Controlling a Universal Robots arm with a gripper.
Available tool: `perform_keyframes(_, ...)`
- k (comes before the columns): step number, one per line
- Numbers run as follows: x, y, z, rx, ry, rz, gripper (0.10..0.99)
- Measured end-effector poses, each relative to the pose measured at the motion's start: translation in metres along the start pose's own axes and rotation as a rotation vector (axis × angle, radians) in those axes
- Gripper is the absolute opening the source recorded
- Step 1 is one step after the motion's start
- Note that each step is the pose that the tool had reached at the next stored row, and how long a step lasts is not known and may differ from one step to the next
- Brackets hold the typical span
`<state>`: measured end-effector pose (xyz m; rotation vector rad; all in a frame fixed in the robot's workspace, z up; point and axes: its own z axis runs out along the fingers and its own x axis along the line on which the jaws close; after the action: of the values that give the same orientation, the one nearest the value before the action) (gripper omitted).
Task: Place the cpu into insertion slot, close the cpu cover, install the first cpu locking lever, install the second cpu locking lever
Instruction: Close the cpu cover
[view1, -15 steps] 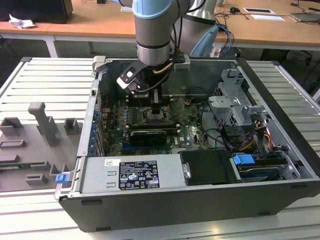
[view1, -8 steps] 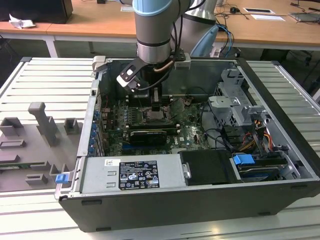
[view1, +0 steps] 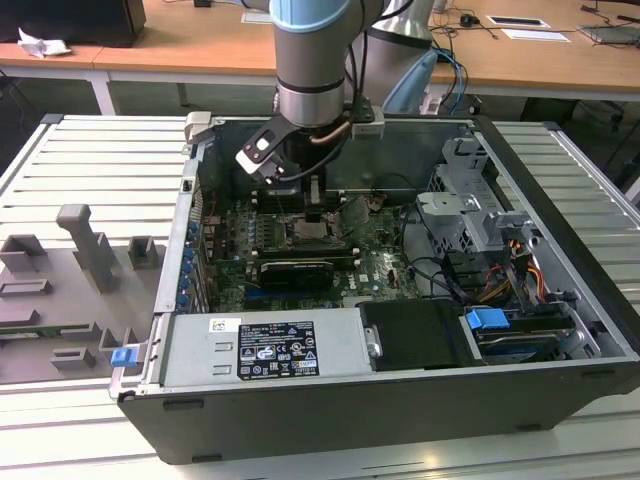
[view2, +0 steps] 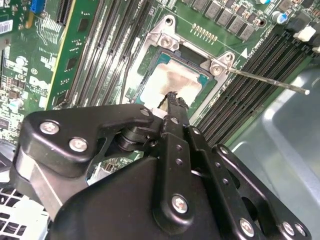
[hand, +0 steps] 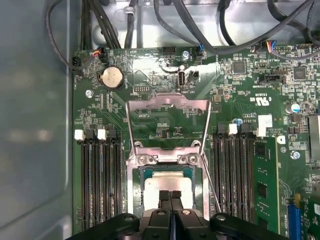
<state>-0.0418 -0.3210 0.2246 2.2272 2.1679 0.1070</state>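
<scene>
The tool (hand: 170, 194) is seen with its two fingers brought together, and nothing can be made out between them. In both wrist views its tip (view2: 173, 97) is held at the cpu (hand: 167, 181), either touching the pale top or just above it; which of the two cannot be told.

The cpu (view2: 167, 80) is seen lying flat inside the insertion slot (hand: 133, 186), square to the silvery rim, so the first step is judged done. Just beside the slot, one thin locking lever (view2: 265, 81) is seen sticking out at an angle, free of its catch. A second lever cannot be made out with certainty. Beyond the slot, the cpu cover (hand: 167, 101) is swung back on its hinge, and green board is seen through its square cut-out. The cover is therefore not yet closed and neither lever is judged installed, so three steps are left.

Room is tight close in. The slot is flanked on both sides by long black memory slots (hand: 97, 180), and the loose lever is laid across the way on one side. Above the open cover the space is judged free for its swing. Farther off, a coin battery (hand: 112, 77) and a bundle of cables (hand: 200, 25) are found at the board's edge. The work is closed in by the grey case wall (hand: 35, 125). In the exterior view, the case is set on a slatted table (view1: 100, 150), and the tool (view1: 314, 212) is reached down into it.
</scene>
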Motion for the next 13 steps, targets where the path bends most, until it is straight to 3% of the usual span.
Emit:
perform_keyframes(3,0.0001,0.0022,-0.0016,0.002,0.0024,0.0,0.106)
perform_keyframes(8,0.0005,0.0033,-0.0165,0.002,0.0025,0.0,0.106)
perform_keyframes(13,0.0004,0.0092,-0.0176,0.003,0.0026,0.0,0.106)
